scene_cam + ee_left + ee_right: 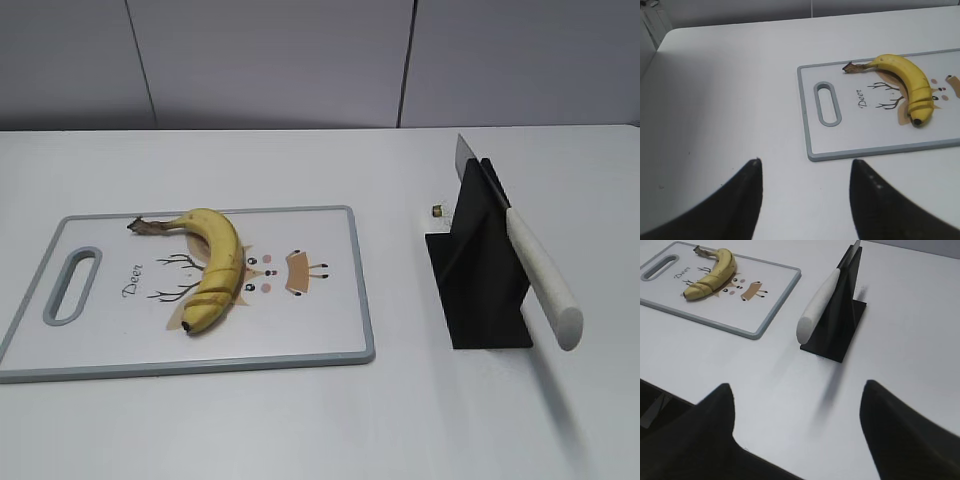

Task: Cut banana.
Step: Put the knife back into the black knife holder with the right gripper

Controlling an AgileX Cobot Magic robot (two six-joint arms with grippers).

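Sliced yellow banana [211, 268] lies on a deer-print cutting board [330, 290], white-handled knife [535, 270] rests in a black stand [487, 275], both grippers [805, 197] [797, 432] spread wide, grasping nothing

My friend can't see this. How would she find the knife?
Look right of the cutting board, where a black stand sits on the white table. The knife rests in it, white handle sticking out toward you. Nothing else there has a blade.

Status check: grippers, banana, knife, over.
Both grippers open, empty, clear of board. Banana on cutting board, cuts showing near tip. Knife in stand. Nothing blocking.
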